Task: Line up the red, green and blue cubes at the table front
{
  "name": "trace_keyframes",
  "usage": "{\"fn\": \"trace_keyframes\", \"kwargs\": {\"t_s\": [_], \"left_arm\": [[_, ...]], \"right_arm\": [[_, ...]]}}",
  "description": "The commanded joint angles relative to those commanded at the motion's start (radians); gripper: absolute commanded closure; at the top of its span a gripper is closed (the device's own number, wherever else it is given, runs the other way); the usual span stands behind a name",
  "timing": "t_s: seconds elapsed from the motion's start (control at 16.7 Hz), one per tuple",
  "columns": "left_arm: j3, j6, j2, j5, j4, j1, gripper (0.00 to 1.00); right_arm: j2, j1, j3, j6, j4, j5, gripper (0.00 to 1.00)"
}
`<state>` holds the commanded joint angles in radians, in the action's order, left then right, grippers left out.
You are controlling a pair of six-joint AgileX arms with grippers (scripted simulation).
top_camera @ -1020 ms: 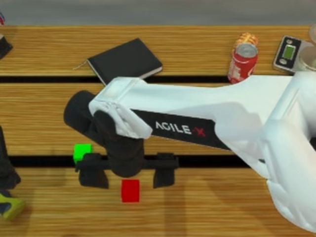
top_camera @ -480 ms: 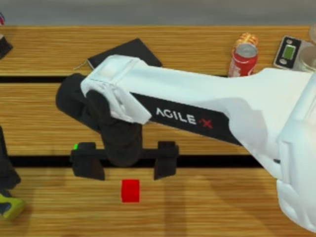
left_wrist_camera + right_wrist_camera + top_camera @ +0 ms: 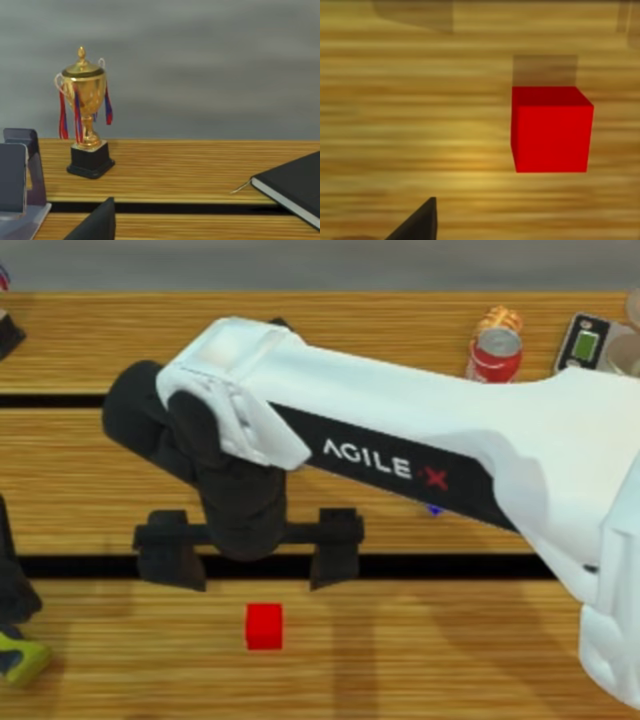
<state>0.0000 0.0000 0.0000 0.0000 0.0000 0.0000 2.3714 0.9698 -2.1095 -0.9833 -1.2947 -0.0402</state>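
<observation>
Top view, right arm: our white AgileX arm reaches from the right edge across the middle of the table, its black wrist above the left-centre planks.
Top view, right gripper: our two black fingers are spread wide apart over the dark gap between the middle and front planks; we see nothing between them and nothing held.
Top view, red cube: it sits alone on the front plank, just in front of our gripper and between the lines of its two fingers, apart from both.
Top view, blue cube: we see only a tiny blue speck at the lower edge of our arm, on the middle plank; the rest is hidden.
Top view, green cube: we cannot find it; our gripper and arm cover that part of the table.
Top view, left arm: it is parked at the left edge, only a dark piece showing; we cannot tell how its fingers stand.
Top view, other things: a red soda can lies at the back right, a small scale beside it.
Left wrist view: a gold trophy on a black base stands on the back plank, and a black notebook lies well apart from it.
Right wrist view: the red cube rests flat on the wood, with one dark fingertip of ours clear of it.
</observation>
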Motion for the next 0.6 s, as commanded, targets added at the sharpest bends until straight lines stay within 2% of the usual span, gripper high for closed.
{"fn": "trace_keyframes", "kwargs": {"t_s": [0.12, 0.3, 0.6], "left_arm": [[0.021, -0.006, 0.022, 0.001, -0.014, -0.006, 0.0], [0.102, -0.027, 0.113, 0.004, -0.07, -0.028, 0.0], [0.339, -0.091, 0.431, 0.003, -0.238, -0.084, 0.0]], "right_arm": [[-0.03, -0.012, 0.024, 0.017, 0.017, -0.011, 0.0], [-0.15, -0.062, 0.119, 0.08, 0.081, -0.048, 0.0], [-0.544, -0.218, 0.433, 0.253, 0.268, -0.116, 0.0]]}}
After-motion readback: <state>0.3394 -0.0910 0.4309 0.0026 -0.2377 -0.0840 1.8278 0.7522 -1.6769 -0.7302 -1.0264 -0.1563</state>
